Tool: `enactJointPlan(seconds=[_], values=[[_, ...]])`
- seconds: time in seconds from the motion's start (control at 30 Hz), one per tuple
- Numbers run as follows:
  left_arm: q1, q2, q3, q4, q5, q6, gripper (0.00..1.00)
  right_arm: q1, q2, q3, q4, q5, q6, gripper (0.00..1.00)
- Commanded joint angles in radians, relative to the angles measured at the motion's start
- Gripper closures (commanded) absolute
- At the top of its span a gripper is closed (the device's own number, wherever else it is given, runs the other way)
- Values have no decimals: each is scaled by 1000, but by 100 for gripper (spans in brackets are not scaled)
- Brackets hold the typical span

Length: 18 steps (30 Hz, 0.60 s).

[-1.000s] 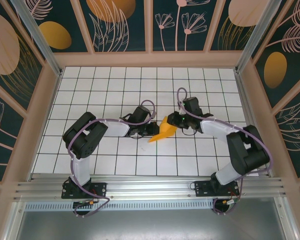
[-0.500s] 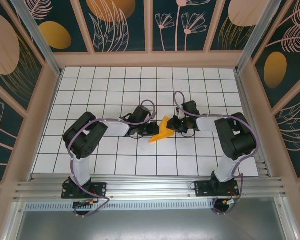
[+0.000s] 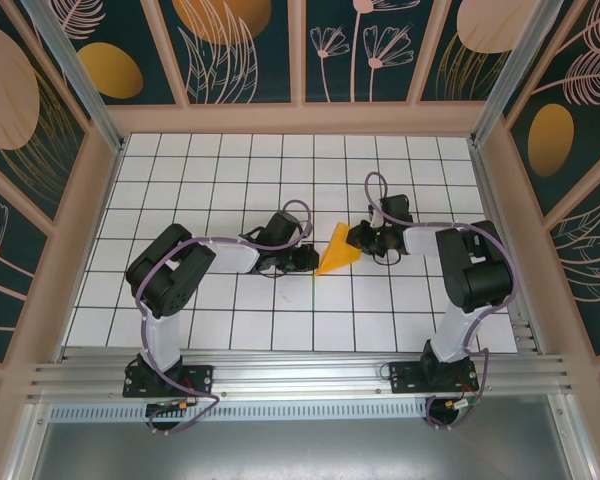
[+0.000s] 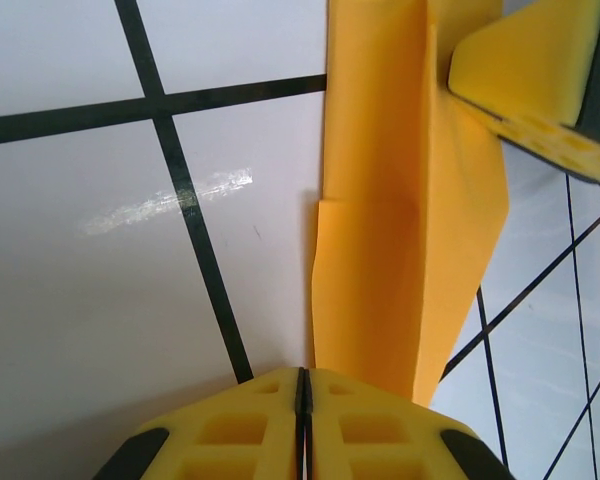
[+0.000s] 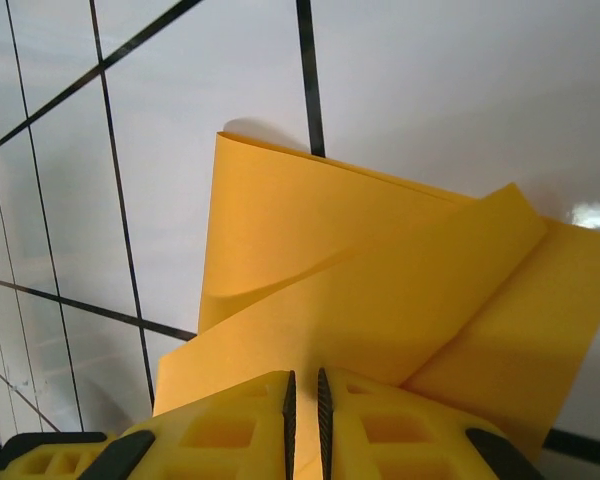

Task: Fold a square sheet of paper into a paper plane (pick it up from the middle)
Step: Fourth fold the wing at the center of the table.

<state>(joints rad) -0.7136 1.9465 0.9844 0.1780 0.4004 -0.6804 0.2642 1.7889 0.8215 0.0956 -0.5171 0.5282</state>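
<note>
The orange-yellow sheet of paper [image 3: 335, 251] is folded into a pointed wedge with layered flaps. It lies on the white grid table [image 3: 230, 180] between the two grippers. My right gripper [image 3: 360, 238] is shut on the paper's upper right end; in the right wrist view the paper [image 5: 380, 280] runs into the thin gap between the jaws of the right gripper [image 5: 303, 378]. My left gripper [image 3: 308, 260] is shut at the paper's left edge. In the left wrist view the paper [image 4: 400, 250] passes just right of the seam of the left gripper [image 4: 302, 375]; no paper shows in the seam.
Black grid lines cross the white table. Dark panels with orange ovals [image 3: 110, 70] wall it in on three sides. A metal rail [image 3: 300, 375] runs along the near edge by the arm bases. A faint scuff [image 4: 170, 200] marks the tile left of the paper.
The right gripper has swung right and drawn the paper with it, so the wedge's tip has shifted right and a little up. The left gripper has stayed put.
</note>
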Motion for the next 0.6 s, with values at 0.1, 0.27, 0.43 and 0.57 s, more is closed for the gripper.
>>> enactJointPlan(seconds=[0.1, 0.27, 0.43, 0.57], values=[[24, -52, -18, -211, -191, 35, 86, 23, 19, 1, -6, -7, -37, 83], [40, -179, -18, -158, -229, 37, 83, 74, -10, -38, -10, 10, -19, 83], [30, -200, -44, 20, 29, -5, 81, 133, -34, -61, 10, 20, 29, 83], [0, -145, -32, 45, 75, -14, 81, 180, -36, -58, 34, 20, 71, 83]])
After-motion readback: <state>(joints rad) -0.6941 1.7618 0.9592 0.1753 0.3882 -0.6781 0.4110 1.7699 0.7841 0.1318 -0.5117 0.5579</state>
